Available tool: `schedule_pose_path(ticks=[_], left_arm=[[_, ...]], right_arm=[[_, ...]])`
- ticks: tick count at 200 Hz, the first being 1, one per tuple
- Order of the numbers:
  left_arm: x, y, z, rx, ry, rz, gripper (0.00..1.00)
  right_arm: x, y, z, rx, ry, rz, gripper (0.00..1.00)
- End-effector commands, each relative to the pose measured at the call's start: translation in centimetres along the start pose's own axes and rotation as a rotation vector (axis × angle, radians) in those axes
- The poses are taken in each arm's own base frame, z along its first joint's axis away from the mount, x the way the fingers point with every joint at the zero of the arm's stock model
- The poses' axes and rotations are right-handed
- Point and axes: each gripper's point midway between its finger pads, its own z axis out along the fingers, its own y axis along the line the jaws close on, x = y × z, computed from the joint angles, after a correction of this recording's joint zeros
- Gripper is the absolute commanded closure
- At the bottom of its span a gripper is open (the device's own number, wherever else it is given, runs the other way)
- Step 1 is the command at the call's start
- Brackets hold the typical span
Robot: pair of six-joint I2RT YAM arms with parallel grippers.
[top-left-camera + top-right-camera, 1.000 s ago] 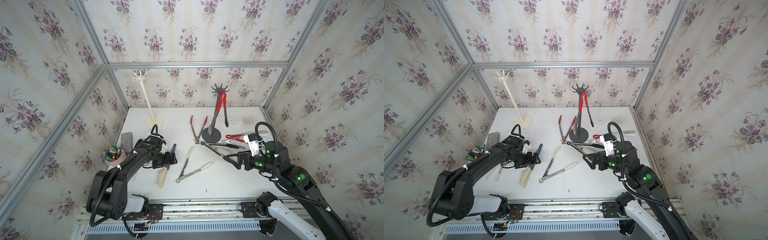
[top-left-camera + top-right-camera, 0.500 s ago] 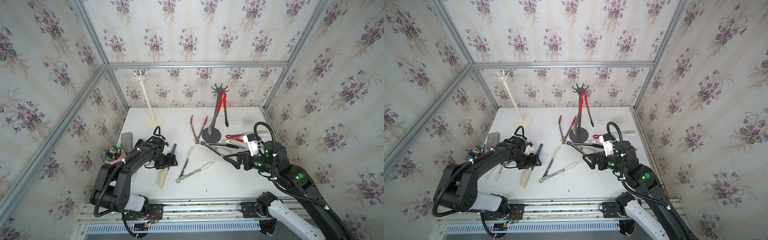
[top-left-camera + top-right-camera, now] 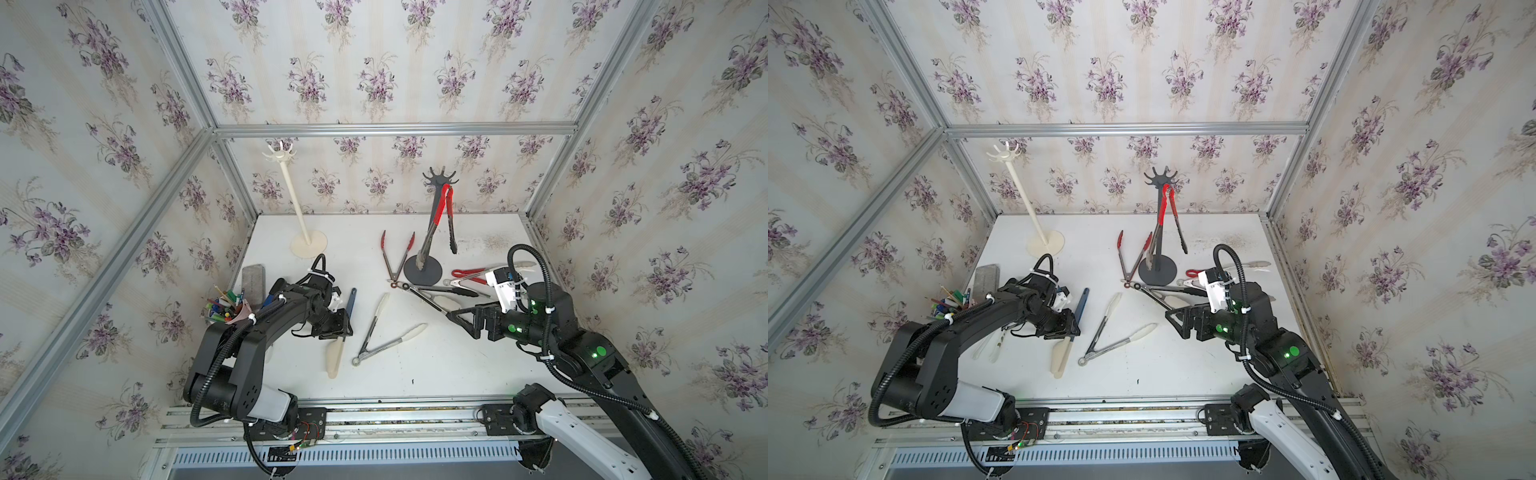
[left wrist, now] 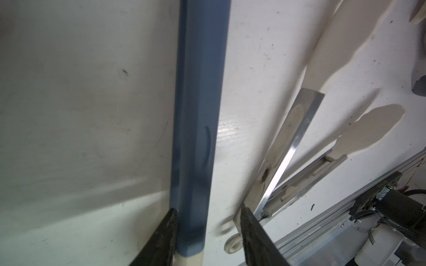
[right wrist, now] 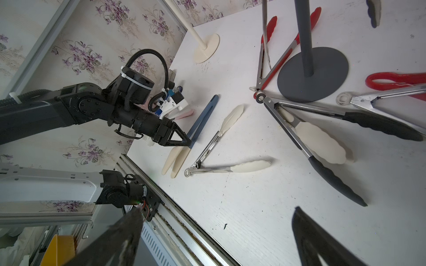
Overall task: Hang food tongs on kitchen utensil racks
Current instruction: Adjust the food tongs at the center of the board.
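The left gripper (image 4: 208,209) is straddling the blue tongs (image 4: 198,103) lying on the table (image 4: 80,115). Its jaws are partly apart: 1 finger (image 4: 166,232) is touching the handle, and the other is standing clear of it. White tongs (image 3: 386,328) are lying just beside, spread in a V. The right gripper (image 5: 217,210) is hovering with jaws wide apart, gripping nothing, near the black tongs (image 5: 334,182). The cream rack (image 3: 294,199) is standing at the back left and the grey rack (image 3: 432,274) at back centre, with 1 pair of hanging tongs (image 3: 446,208) on a hook.
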Motion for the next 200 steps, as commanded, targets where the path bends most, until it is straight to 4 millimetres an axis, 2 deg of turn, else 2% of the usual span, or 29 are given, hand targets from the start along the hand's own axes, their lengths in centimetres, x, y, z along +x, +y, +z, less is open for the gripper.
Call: schedule_pose_path(ticks=[1,54,152,200], left_arm=[[-0.27,-0.26,-0.12,0.007,-0.009,0.022,0.60],[-0.52,-0.42,-0.62,0.003,-0.036,0.036,0.75],[-0.52,-0.96,-0.08,-0.014,-0.028,0.068,0.80],[-0.55,-1.19,0.07,-0.076,-0.045,0.101,0.85]], right_arm=[[-0.29,-0.09,-0.08,0.007,-0.016,-0.013,0.00],[-0.33,-0.10,-0.24,0.009,-0.024,-0.017,0.00],[-0.21,-0.38,-0.16,0.021,-0.021,-0.033,0.00],[-0.34,-0.34,-0.24,0.022,-0.028,-0.039,0.00]])
